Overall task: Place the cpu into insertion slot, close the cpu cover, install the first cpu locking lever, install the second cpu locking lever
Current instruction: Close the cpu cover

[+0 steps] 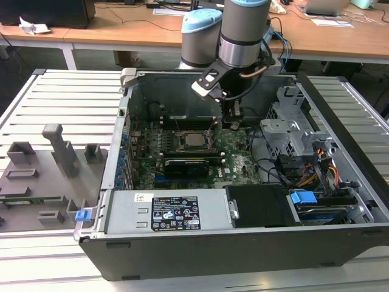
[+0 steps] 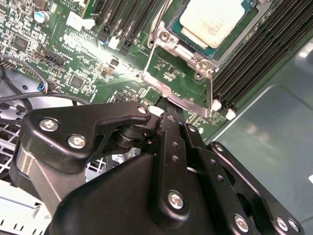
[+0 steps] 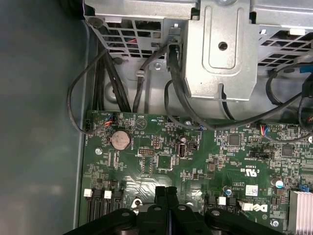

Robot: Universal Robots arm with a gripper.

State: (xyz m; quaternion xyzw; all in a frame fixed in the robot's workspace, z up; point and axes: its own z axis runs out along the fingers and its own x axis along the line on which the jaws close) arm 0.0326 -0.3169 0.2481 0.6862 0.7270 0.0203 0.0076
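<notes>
The cpu lies flat in the insertion slot on the green motherboard, its silvery top facing up. In the second wrist view the cpu cover stands tilted up off the slot's metal rim, and green board shows through its window. My gripper hangs inside the case, just to the exterior view's right of the slot. Its black fingers are shut together, and their tips are right at the raised cover's outer edge. Nothing shows between them.
Long black memory slots flank the slot. A black expansion card lies nearer the camera, with the power supply in front of it. A metal drive cage and black cables stand on the exterior view's right. A grey fixture plate lies outside the case.
</notes>
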